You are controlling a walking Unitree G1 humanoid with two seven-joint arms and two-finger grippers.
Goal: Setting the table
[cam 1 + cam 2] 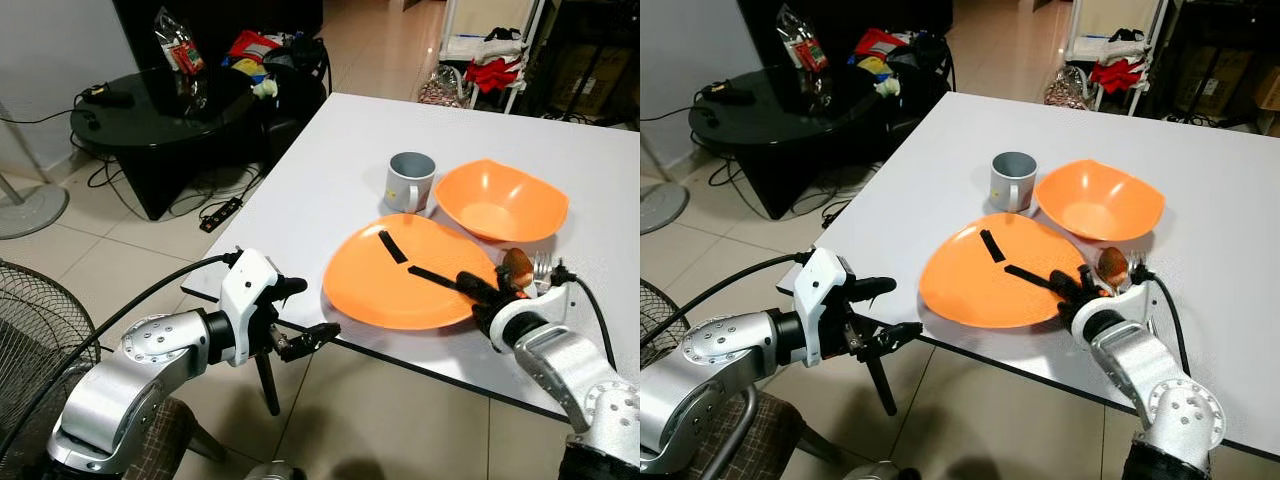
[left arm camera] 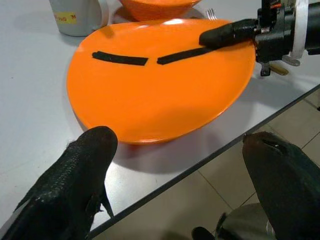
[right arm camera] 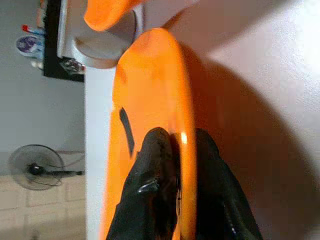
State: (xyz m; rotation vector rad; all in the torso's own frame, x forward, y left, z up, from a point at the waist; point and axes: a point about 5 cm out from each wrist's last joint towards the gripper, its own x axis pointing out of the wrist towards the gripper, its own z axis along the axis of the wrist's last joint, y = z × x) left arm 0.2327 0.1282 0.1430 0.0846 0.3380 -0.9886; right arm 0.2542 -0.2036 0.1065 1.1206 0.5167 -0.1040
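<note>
Two silver arms reach toward an orange plate (image 1: 400, 275) that is held tilted, its rim raised off the white tabletop (image 1: 340, 170), close to its near edge. The right tool (image 3: 176, 165) is pinching the plate's rim: one black finger lies over the plate's upper face and the other sits under the rim, the two pressed against the orange edge from both sides. In the left wrist view that upper finger (image 2: 227, 34) stretches inward across the plate's surface. A separate black strip (image 1: 392, 246) lies on the plate, apart from the finger, toward the mug side.

The left tool (image 2: 180, 170) hovers off the tabletop's near edge, just short of the plate on the side away from the right tool, its two fingers spread wide with nothing between them; one fingertip (image 1: 292, 286) points at the plate's rim.

Beyond the plate stands a grey mug (image 1: 409, 181), upright, its handle facing the plate. Just beside the mug sits an orange bowl (image 1: 500, 200), whose rim nearly meets the plate's far edge. A fork (image 1: 541, 266) shows between the bowl and the right wrist, next to a brown spoon.
</note>
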